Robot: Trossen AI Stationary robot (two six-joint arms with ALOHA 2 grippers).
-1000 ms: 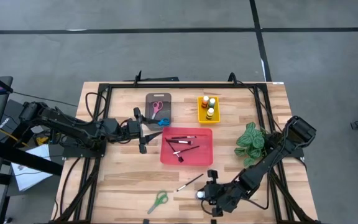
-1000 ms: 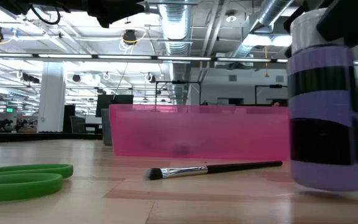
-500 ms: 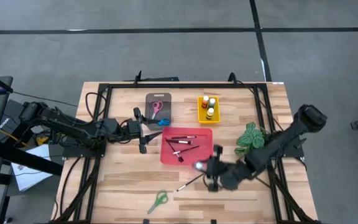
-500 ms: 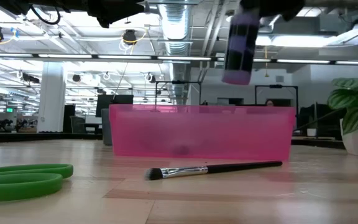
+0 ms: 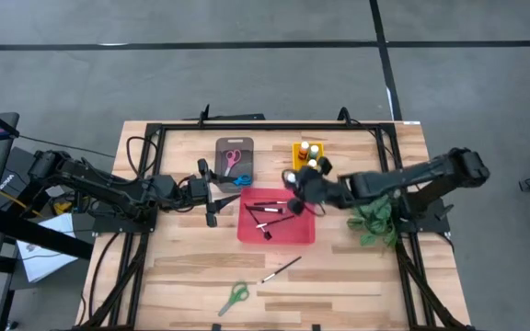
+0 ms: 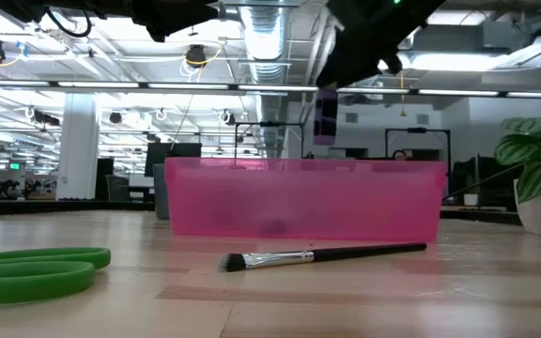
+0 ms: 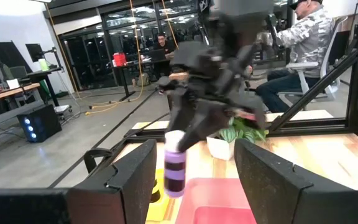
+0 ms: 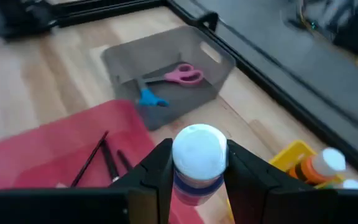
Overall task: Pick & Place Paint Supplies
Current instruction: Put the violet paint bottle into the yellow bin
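Note:
My right gripper (image 5: 294,180) is shut on a purple paint bottle (image 7: 174,173) with a white cap. It hovers over the far right corner of the red tray (image 5: 304,234), beside the yellow tray (image 5: 298,171) that holds several bottles. My left gripper (image 5: 233,195) waits open at the red tray's left side, near the grey tray (image 5: 221,147) with pink scissors (image 8: 182,75) and blue scissors. Several brushes lie in the red tray. A brush (image 5: 282,269) and green scissors (image 5: 234,296) lie flat on the table near its near edge. My right gripper pinches the purple bottle between its two fingers (image 8: 155,169) at the upper end, just below the white cap (image 8: 199,148). The fingers come from above, slanting well to the side. The bottle hangs upright below them, lifted clear of the trays and table.
A green leafy plant (image 5: 375,213) in a white pot stands right of the red tray, under my right arm. A dark frame runs round the table. People sit in the room beyond the table. Bare wood shows along the near edge, around the loose brush and scissors.
My right gripper has carried the purple bottle up from the table's near edge toward the far edge, passing the loose brush and crossing the red tray. It now hangs high by the yellow tray. The bottle has stayed upright in the shut fingers.

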